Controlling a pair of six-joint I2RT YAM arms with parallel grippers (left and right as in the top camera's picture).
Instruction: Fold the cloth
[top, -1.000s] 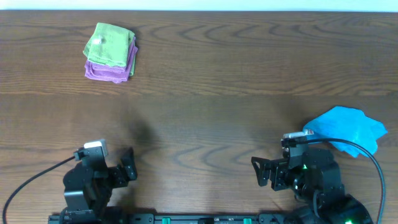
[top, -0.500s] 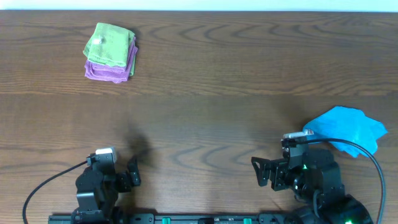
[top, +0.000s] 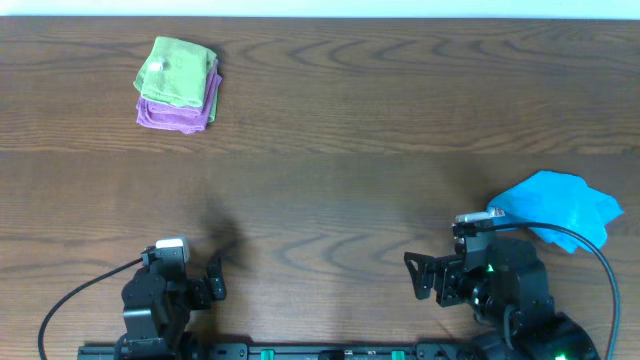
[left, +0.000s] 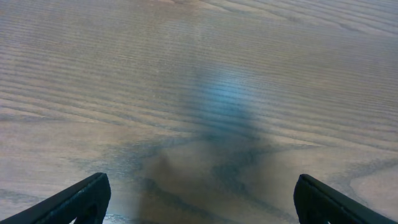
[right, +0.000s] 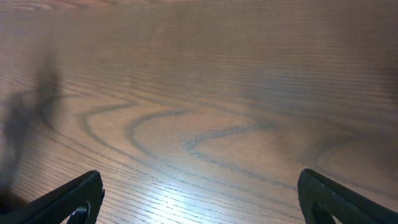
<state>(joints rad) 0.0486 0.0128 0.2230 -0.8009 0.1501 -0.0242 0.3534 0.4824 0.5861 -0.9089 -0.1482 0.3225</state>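
Note:
The lime-green cloth (top: 178, 70) lies folded at the far left of the table, stacked on a folded purple cloth (top: 176, 115). A small pale spot shows on its top. My left gripper (top: 214, 277) is open and empty near the front edge, far from the cloth. In the left wrist view the left gripper (left: 199, 200) has only bare wood between its fingers. My right gripper (top: 416, 276) is open and empty at the front right. In the right wrist view the right gripper (right: 199, 198) also shows only wood. The cloth is out of both wrist views.
A crumpled bright blue cloth (top: 560, 205) lies at the right edge, just behind my right arm. The table is brown wood (top: 340, 150). Cables curve from both wrists back toward the front edge.
My left arm has drawn back and shifted slightly right toward the front edge since one second ago, then stopped. The right arm and the cloths have not moved.

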